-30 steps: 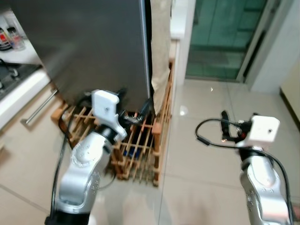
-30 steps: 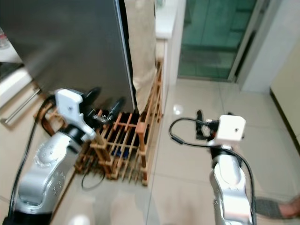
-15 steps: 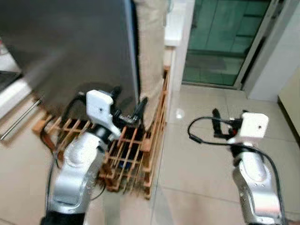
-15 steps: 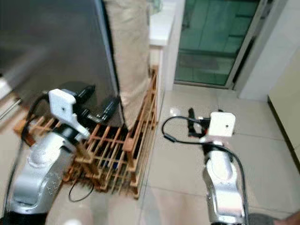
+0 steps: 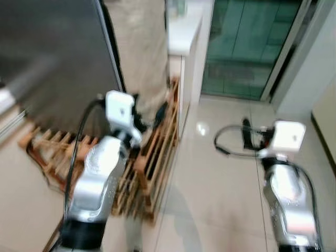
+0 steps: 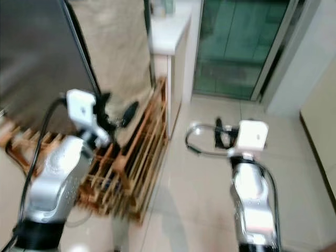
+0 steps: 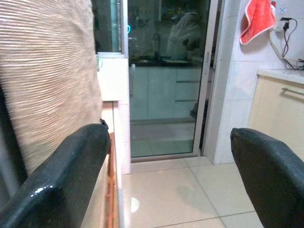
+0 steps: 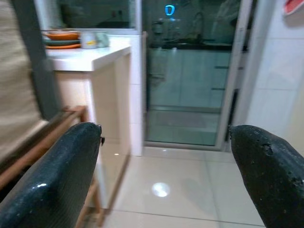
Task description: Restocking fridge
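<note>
I'm judging we're mid-approach; left gripper (image 7: 166,180) and right gripper (image 8: 164,178) are both hanging spread, empty, beside the fridge (image 5: 52,52); next I'm needing stock located.

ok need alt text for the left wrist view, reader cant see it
Two open black fingers of the left gripper, holding nothing, frame a glossy tiled floor leading to a glass sliding door. A beige ribbed cloth hangs on one side; a red towel hangs on the wall opposite.
</note>
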You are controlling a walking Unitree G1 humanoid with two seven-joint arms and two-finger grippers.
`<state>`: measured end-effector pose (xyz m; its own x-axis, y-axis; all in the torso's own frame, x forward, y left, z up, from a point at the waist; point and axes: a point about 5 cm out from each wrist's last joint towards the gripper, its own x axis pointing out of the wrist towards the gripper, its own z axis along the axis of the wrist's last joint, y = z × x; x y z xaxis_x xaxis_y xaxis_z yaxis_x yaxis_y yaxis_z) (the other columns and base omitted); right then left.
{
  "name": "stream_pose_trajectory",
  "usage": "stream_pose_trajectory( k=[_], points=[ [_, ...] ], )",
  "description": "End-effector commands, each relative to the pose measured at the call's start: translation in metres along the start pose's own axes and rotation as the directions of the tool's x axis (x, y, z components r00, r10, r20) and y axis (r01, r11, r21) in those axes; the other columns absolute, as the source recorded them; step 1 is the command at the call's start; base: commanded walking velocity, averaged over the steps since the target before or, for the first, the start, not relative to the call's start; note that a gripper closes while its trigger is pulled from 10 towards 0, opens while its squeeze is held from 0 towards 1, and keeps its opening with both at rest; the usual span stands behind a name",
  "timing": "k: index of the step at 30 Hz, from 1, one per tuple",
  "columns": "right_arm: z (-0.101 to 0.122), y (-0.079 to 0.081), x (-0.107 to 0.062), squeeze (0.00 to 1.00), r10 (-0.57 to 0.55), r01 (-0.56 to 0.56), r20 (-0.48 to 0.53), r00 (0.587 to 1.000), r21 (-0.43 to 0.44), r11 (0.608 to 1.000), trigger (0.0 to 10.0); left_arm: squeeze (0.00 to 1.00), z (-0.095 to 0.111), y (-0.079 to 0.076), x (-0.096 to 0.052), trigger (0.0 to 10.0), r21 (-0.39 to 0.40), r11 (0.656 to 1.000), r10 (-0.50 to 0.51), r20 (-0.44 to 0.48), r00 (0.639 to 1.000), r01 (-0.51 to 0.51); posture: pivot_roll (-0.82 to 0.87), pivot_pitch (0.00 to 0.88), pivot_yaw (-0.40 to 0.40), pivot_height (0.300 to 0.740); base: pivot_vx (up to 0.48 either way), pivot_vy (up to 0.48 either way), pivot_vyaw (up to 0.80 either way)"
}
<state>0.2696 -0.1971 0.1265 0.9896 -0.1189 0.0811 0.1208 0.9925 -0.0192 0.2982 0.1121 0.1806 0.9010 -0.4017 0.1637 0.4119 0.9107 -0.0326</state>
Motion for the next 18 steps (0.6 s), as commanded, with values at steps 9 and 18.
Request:
stream_pose_trajectory(
  k=[9, 18],
  points=[
    [0.001, 0.013, 0.006, 0.0, 0.042, -0.042, 0.006, 0.999, 0.004, 0.999, 10.0, 0.0, -0.001, 0.033, 0.031, 10.0, -0.023, 0.989, 0.145, -0.047, 0.988, -0.146, 0.0, 0.0, 0.045, 0.74, 0.0, 0.0, 0.0],
    [-0.003, 0.012, 0.002, 0.0, 0.031, -0.031, -0.009, 0.999, -0.002, 1.0, 10.0, 0.0, -0.013, 0.041, 0.033, 10.0, -0.112, 0.962, 0.243, -0.078, 0.967, -0.251, -0.01, 0.0, 0.049, 0.74, 0.0, 0.0, 0.0]
  ],
)
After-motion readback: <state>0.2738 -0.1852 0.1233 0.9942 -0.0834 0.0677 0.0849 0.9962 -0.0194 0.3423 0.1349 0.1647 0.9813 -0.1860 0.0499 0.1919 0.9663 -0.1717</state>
